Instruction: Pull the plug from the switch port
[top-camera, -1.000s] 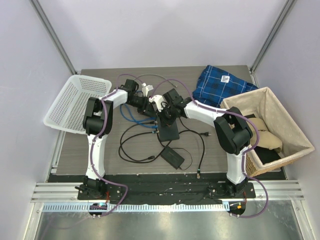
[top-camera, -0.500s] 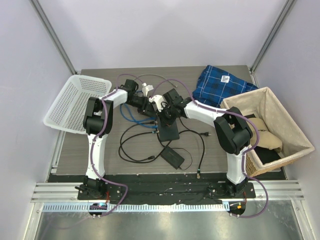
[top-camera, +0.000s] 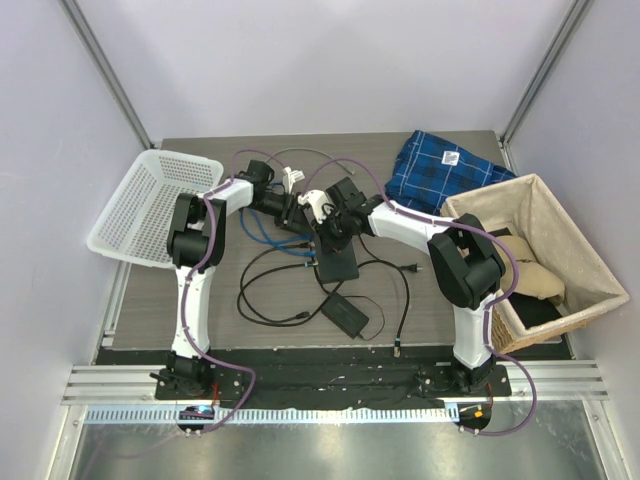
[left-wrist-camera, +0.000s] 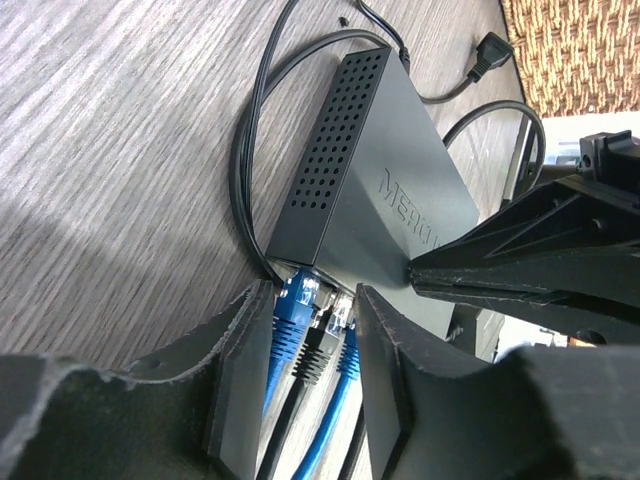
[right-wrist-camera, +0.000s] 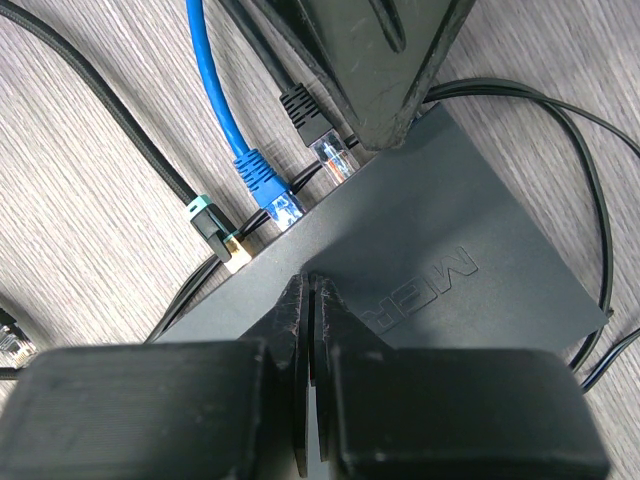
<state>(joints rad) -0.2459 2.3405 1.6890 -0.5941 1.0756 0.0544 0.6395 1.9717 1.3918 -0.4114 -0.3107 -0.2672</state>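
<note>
Plugs crowd my left gripper (left-wrist-camera: 315, 325): a blue plug (left-wrist-camera: 298, 300), a black plug (left-wrist-camera: 318, 345) and a blue-cabled plug (left-wrist-camera: 343, 322) sit between its fingers at the port edge (left-wrist-camera: 300, 266) of the network switch (left-wrist-camera: 380, 180). I cannot tell whether I pinch them. My right gripper (right-wrist-camera: 308, 300) is clenched on nothing, its tips on the switch's top. The switch lies mid-table, with a black cable (left-wrist-camera: 245, 150) curving along its left side.

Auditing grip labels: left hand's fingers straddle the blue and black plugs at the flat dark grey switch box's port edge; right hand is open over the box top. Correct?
No: the right hand is shut, fingertips together on top of the flat dark grey switch box, per the right wrist view. The left hand does straddle the blue and black plugs at its port edge.
</note>
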